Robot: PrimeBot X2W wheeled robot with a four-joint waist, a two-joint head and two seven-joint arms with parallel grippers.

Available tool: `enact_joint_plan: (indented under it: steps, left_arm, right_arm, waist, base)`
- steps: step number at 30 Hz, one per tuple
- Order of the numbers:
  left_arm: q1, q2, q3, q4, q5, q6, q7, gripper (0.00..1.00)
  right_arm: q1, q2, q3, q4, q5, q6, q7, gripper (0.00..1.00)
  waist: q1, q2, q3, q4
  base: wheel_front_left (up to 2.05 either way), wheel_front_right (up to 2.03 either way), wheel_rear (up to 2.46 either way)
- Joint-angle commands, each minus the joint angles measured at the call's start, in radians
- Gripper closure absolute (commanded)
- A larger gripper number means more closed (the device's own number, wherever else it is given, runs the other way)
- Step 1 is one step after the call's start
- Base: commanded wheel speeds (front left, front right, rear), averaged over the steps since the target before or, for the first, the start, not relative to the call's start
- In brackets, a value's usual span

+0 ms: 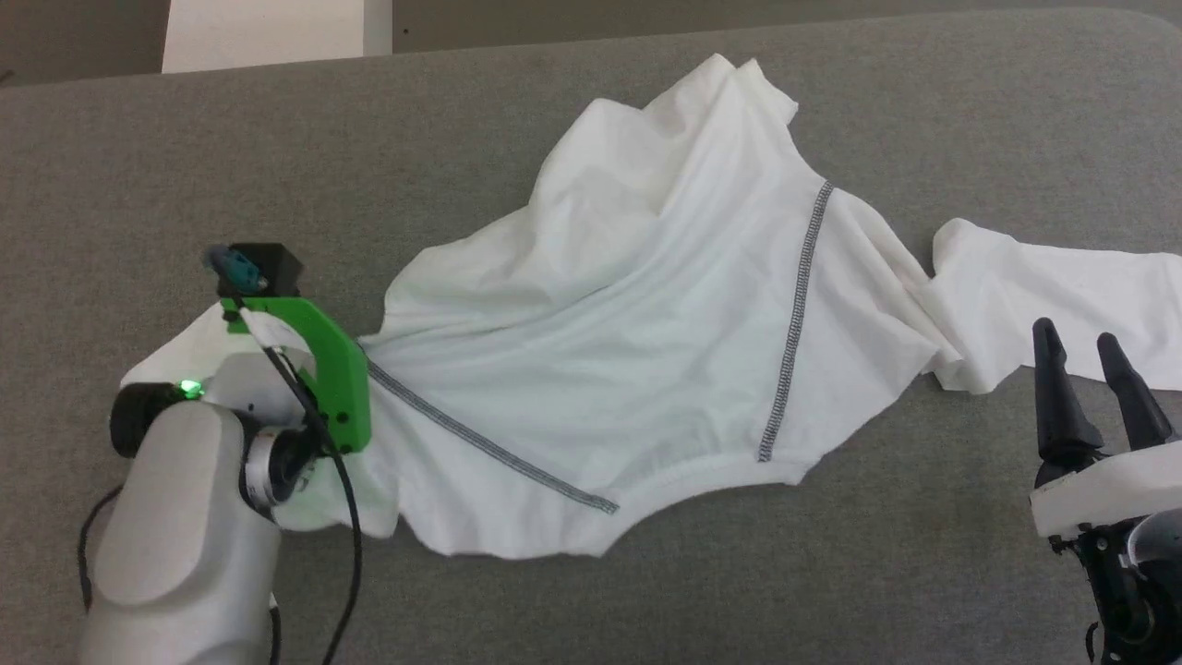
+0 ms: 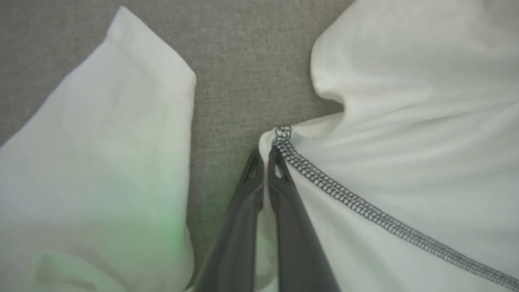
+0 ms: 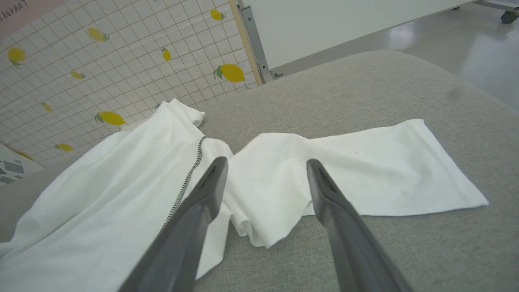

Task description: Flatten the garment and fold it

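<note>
One counter point(image 1: 923, 573) is carrying one garment point(image 1: 646, 323), lying crumpled from its middle out toward the left and right edges. Flattening appears to be barely beginning, with folding still waiting. Two tools are showing: the left tool point(image 2: 265, 162) is clenching the garment at a seam point(image 2: 365, 211) end, and the right tool point(image 1: 1076, 334) is hovering released beside one sleeve point(image 1: 1062, 277).

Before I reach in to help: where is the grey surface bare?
Bare: grey surface far left, beyond the left gripper; near strip before the shirt; far right, past the sleeve. Crowded: the middle, and around the right gripper.
</note>
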Motion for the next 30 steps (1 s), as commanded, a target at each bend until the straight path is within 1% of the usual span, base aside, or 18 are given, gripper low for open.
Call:
enact_joint_plan:
  steps: [1,7,11,12,13,17,21,23,24,25,26,28,30]
  left_arm:
    - [-0.040,0.021,0.016,0.029,0.014,0.016,-0.026,1.00]
    - [-0.172,0.049,0.034,0.098,0.029,0.022,-0.084,1.00]
    - [-0.216,0.052,0.033,0.138,0.032,0.020,-0.121,1.00]
    - [-0.220,0.047,0.034,0.149,0.025,0.016,-0.129,0.87]
    - [-0.221,0.043,0.036,0.155,0.018,0.013,-0.137,0.00]
    - [-0.209,0.039,0.056,0.141,-0.009,-0.004,-0.201,0.00]
    - [-0.149,0.029,0.112,0.031,-0.059,-0.018,-0.325,0.00]
    - [-0.092,0.019,0.144,-0.051,-0.081,-0.021,-0.401,0.00]
    - [-0.052,0.010,0.164,-0.095,-0.091,-0.016,-0.442,0.00]
    - [-0.015,0.012,0.168,-0.129,-0.082,-0.015,-0.470,0.00]
    - [0.029,0.001,0.178,-0.172,-0.083,-0.011,-0.508,0.00]
    - [0.114,-0.023,0.189,-0.228,-0.087,0.000,-0.554,0.00]
    - [0.195,-0.053,0.187,-0.270,-0.095,0.011,-0.572,0.00]
  right_arm:
    - [-0.018,0.001,0.007,0.002,0.007,-0.002,-0.006,0.00]
    - [-0.042,0.001,0.028,0.005,0.003,-0.002,-0.007,0.00]
    - [-0.046,0.001,0.034,0.015,0.006,-0.002,-0.014,0.00]
    - [-0.046,0.001,0.035,0.020,0.007,-0.002,-0.016,0.00]
    - [-0.046,0.001,0.035,0.023,0.007,-0.002,-0.017,0.00]
    - [-0.044,0.001,0.041,0.034,0.004,-0.002,-0.015,0.00]
    - [-0.037,0.001,0.043,0.039,0.002,-0.002,-0.015,0.00]
    - [-0.030,0.001,0.047,0.043,0.004,-0.002,-0.013,0.00]
    - [-0.026,0.001,0.049,0.046,0.007,-0.002,-0.013,0.00]
    - [-0.023,0.001,0.050,0.049,0.009,-0.002,-0.014,0.00]
    - [-0.018,0.001,0.051,0.052,0.012,-0.002,-0.014,0.00]
    - [-0.012,0.001,0.054,0.058,0.016,-0.002,-0.016,0.00]
    - [-0.006,0.001,0.056,0.063,0.019,-0.002,-0.018,0.00]
  waist:
    - [0.0001,0.0000,0.019,-0.004]
    - [0.0001,0.0000,0.057,-0.020]
    - [0.0001,0.0000,0.066,-0.019]
    - [0.0001,0.0000,0.064,-0.016]
    - [0.0001,0.0000,0.062,-0.013]
    - [0.0001,0.0000,0.036,0.006]
    - [0.0001,0.0000,-0.005,0.029]
    - [0.0001,0.0000,-0.024,0.041]
    - [0.0001,0.0000,-0.035,0.048]
    - [0.0001,0.0000,-0.042,0.052]
    - [0.0001,0.0000,-0.049,0.060]
    - [0.0001,0.0000,-0.062,0.069]
    - [0.0001,0.0000,-0.071,0.075]
  base:
    - [0.00,0.00,0.00]
    - [0.00,0.00,0.00]
    - [0.00,0.00,0.00]
    - [0.00,0.00,0.00]
    - [0.00,0.00,0.00]
    - [0.00,0.00,0.00]
    - [0.00,0.00,0.00]
    - [0.00,0.00,0.00]
    - [0.00,0.00,0.00]
    - [0.00,0.00,0.00]
    - [0.00,0.00,0.00]
    - [0.00,0.00,0.00]
    - [0.00,0.00,0.00]
